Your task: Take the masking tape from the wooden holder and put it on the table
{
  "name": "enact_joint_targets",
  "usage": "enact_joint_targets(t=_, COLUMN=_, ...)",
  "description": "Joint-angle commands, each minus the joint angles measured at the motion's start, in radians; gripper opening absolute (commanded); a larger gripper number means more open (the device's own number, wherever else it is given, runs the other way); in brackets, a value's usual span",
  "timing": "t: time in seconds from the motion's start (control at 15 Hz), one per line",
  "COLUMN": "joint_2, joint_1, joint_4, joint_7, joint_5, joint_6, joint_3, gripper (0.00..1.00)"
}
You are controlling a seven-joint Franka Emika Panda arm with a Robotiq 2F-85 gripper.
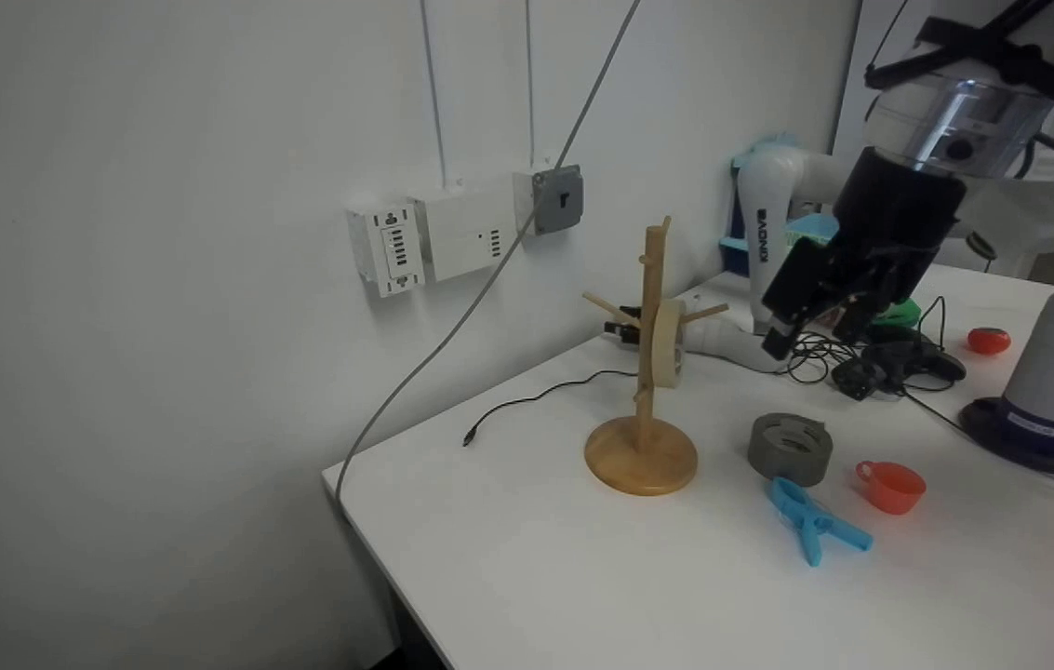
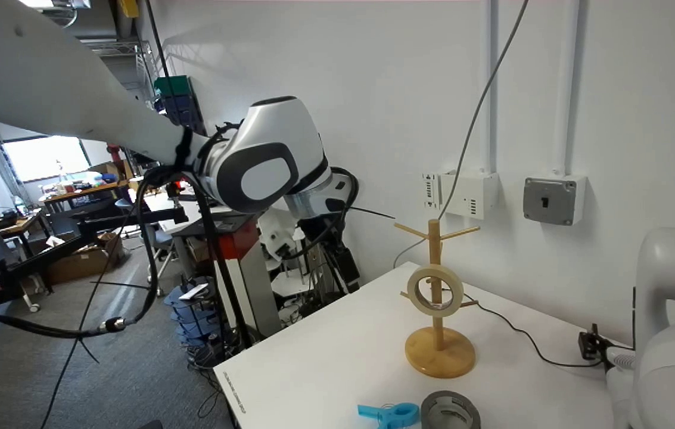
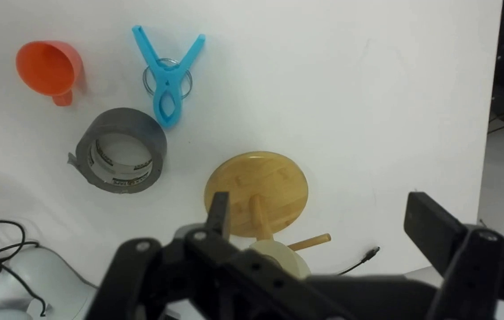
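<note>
The masking tape [image 1: 665,344], a pale cream ring, hangs on a peg of the wooden holder [image 1: 641,456]. In an exterior view the tape [image 2: 455,286] faces the camera, around the lower part of the post above the disc base [image 2: 439,357]. The holder stands upright on the white table [image 1: 564,577]. In the wrist view the holder's base [image 3: 256,182] shows, and the tape [image 3: 285,258] is partly hidden behind a gripper linkage. My gripper [image 3: 318,209] is open with nothing between its fingers. In an exterior view the gripper [image 1: 815,330] is raised above the table, right of the holder and apart from it.
A grey tape roll [image 1: 792,451], a blue clamp [image 1: 810,526] and an orange cup [image 1: 894,487] lie near the holder. A thin black cable [image 1: 536,398] runs behind it. Another white arm [image 1: 766,233] and a dark controller [image 1: 899,363] are at the back.
</note>
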Motion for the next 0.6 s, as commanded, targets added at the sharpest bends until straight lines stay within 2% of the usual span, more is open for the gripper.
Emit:
enact_joint_targets(t=0.0, joint_2=0.073, joint_1=0.014, joint_4=0.054, joint_7=0.016, joint_5=-0.046, joint_6=0.057, joint_3=-0.023, gripper=1.00)
enact_joint_targets(t=0.27, joint_2=0.118, joint_1=0.021, joint_4=0.107, joint_7=0.051, joint_5=-0.078, joint_6=0.051, joint_3=-0.039, gripper=1.00)
enact_joint_targets(t=0.33, joint_2=0.088, joint_1=0.019, joint_4=0.063, joint_7=0.012, joint_5=-0.052, joint_6=0.053, joint_3=-0.036, gripper=1.00)
enact_joint_targets(t=0.53, joint_2=0.106, joint_1=0.019, joint_4=0.085, joint_7=0.019, joint_5=-0.056, joint_6=0.053, joint_3=-0.040, gripper=1.00)
